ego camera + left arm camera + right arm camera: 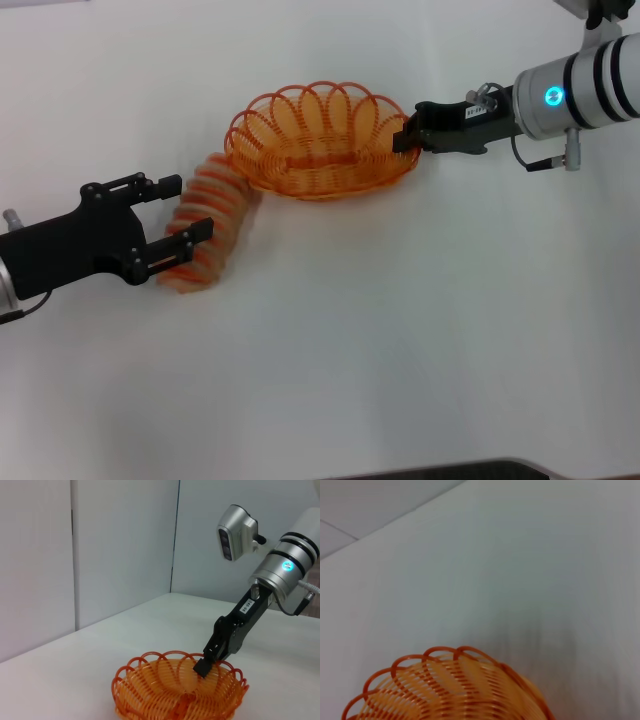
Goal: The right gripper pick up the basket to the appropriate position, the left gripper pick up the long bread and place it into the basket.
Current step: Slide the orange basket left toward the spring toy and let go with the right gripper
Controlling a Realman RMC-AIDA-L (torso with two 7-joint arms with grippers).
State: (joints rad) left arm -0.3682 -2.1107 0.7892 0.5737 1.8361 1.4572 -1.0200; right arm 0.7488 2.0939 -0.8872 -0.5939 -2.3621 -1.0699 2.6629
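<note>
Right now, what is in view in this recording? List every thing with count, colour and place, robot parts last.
basket: one, orange wire with a looped rim, on the table's far middle, empty.
long bread: one, pale tan with orange stripes, on the table at the basket's left end, its far end against the basket.
table: one, white, under everything.
wall panels: pale grey, behind the table in the left wrist view.
left gripper: one, black, at the left, fingers open above the bread's left edge.
right gripper: one, black, on a silver arm with a blue-lit ring, at the basket's right rim, shut on it.
</note>
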